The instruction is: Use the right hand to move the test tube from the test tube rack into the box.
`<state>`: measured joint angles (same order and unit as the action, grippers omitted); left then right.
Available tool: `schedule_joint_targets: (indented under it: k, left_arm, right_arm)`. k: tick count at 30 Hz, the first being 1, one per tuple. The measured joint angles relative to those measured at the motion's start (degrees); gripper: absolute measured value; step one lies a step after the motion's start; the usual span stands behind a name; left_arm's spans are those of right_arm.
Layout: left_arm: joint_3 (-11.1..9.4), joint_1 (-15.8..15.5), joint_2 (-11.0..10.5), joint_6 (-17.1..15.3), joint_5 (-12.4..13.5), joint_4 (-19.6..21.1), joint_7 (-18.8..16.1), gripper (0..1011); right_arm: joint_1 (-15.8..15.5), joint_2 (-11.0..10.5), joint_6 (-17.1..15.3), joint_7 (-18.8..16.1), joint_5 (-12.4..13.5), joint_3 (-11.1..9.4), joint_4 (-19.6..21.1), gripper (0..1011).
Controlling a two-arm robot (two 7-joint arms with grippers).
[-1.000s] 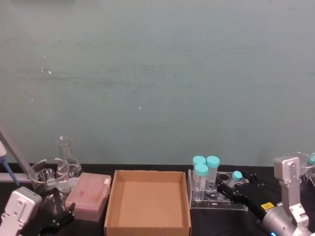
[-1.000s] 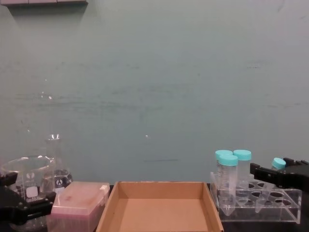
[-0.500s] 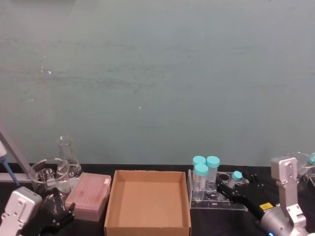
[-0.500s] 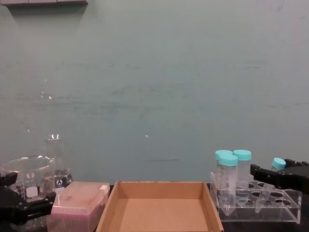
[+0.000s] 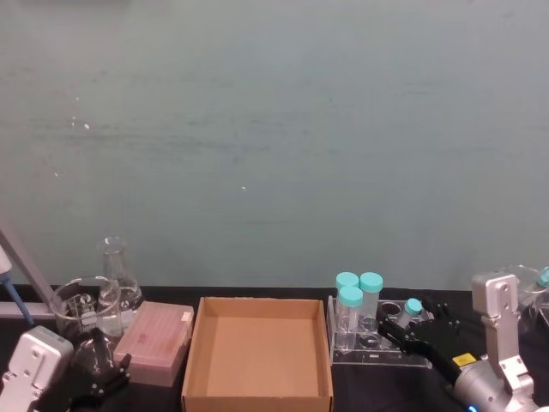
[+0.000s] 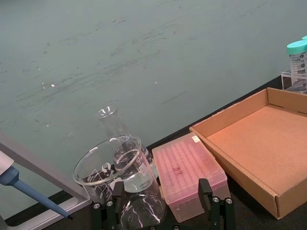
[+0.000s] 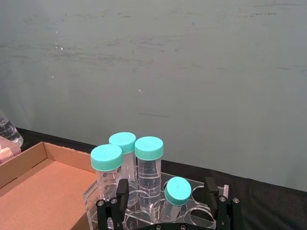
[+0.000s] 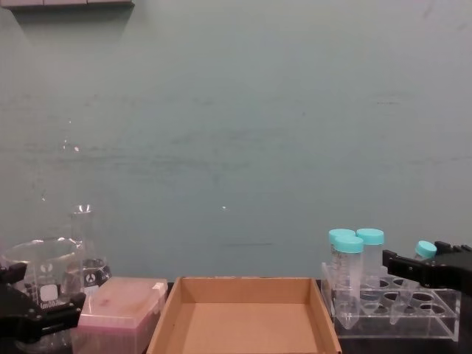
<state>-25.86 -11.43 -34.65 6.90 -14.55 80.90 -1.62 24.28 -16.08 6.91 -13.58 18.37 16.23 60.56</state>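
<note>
The test tube is slim with a small teal cap and leans in the clear test tube rack, beside three wider teal-capped tubes. My right gripper is open, one finger on each side of the test tube's cap, touching neither side. In the head view the right gripper reaches over the rack toward the test tube. The chest view has the right gripper at the test tube. The brown box lies left of the rack. My left gripper rests open at the lower left.
A pink plastic box, a glass beaker and a conical flask stand left of the cardboard box. A pipette on a stand is at the far left. More glassware sits at the right edge.
The right arm has shifted only slightly, its gripper a touch lower at the test tube. The left arm has not moved.
</note>
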Motion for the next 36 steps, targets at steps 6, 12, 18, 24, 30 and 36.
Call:
schedule_joint_targets:
  k: [6,12,18,24,30,36]
  left_arm:
    - [0.0,0.0,0.0,0.0,0.0,0.0,0.0,1000]
    - [0.0,0.0,0.0,0.0,0.0,0.0,0.0,1000]
    - [0.0,0.0,0.0,0.0,0.0,0.0,0.0,1000]
    - [0.0,0.0,0.0,0.0,0.0,0.0,0.0,1000]
    - [0.0,0.0,0.0,0.0,0.0,0.0,0.0,1000]
    - [0.0,0.0,0.0,0.0,0.0,0.0,0.0,1000]
  right_arm:
    - [0.0,0.0,0.0,0.0,0.1,0.0,0.0,904]
    - [0.0,0.0,0.1,0.0,0.2,0.0,-0.1,715]
    - [0.0,0.0,0.1,0.0,0.2,0.0,-0.1,511]
    - [0.0,0.0,0.1,0.0,0.3,0.0,-0.1,346]
    - [0.0,0.0,0.1,-0.1,0.3,0.0,-0.1,268]
    - [0.0,0.0,0.0,-0.1,0.2,0.0,-0.1,268]
